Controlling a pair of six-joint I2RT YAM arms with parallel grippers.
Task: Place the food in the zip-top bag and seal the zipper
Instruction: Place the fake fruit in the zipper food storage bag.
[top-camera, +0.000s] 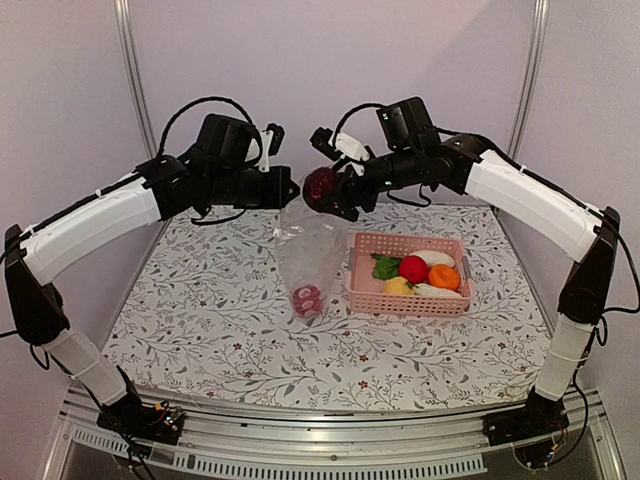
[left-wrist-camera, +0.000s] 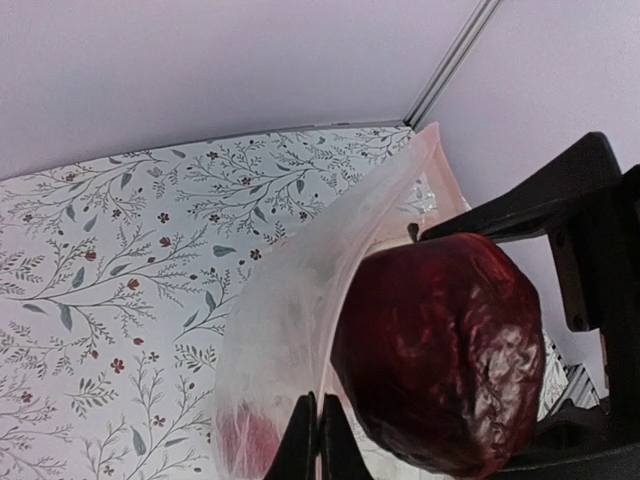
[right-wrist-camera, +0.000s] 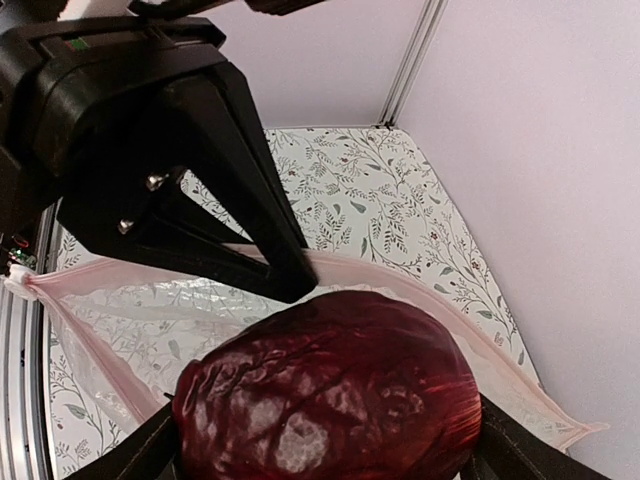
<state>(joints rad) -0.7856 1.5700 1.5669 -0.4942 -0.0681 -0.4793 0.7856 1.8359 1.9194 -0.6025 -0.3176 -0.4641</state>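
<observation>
Above the middle of the table, my left gripper (top-camera: 291, 191) was pressed together on the mouth edge of the clear, crinkly plastic zip-top bag (top-camera: 312, 250), pinching one lip between its fingertips. The bag hung down from that pinch, and its lower end reached the flower-printed tablecloth (top-camera: 200, 320). A small red-and-pink toy piece (top-camera: 307, 298) lay inside at the bottom of the bag.

My right gripper (top-camera: 336, 196) pointed in from the right, facing the left one. Its fingers were spread wide around a dark maroon, wrinkled toy ball (top-camera: 320, 185) and were opening to let it go. The maroon ball sat at the top of the bag, just beside my left fingertips. From the right wrist, the narrow whitish-pink zipper strip (right-wrist-camera: 40, 288) ran past the ball on either side, so the mouth stood open around it. How far in the ball sat I could not tell.

Just right of the bag, on the cloth, stood the pink perforated plastic basket (top-camera: 408, 303). It held a green leafy piece (top-camera: 384, 267), a red ball (top-camera: 413, 268), an orange round piece (top-camera: 444, 277), a yellow piece (top-camera: 398, 286), a white oblong (top-camera: 433, 257) at the far side and another white oblong (top-camera: 441, 291) at the near side.
</observation>
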